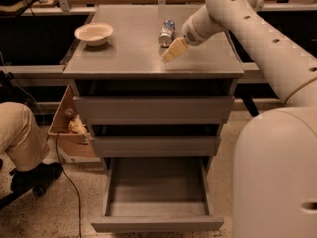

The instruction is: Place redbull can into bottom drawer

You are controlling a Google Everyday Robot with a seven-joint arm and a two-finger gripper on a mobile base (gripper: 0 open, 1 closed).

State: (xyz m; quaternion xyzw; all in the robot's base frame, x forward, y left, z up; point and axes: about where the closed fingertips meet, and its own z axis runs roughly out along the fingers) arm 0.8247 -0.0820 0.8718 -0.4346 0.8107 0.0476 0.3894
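Gripper low over cabinet top, near redbull can; grip state can't tell. Bottom drawer pulled out.

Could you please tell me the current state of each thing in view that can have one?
redbull can: on the cabinet top, not yet grasped.
bottom drawer: pulled open, empty.
middle drawer: partly open.
top drawer: partly open.
white bowl: upright on the cabinet top, looks empty.
claw: above the cabinet top, just in front of the can, holding nothing.
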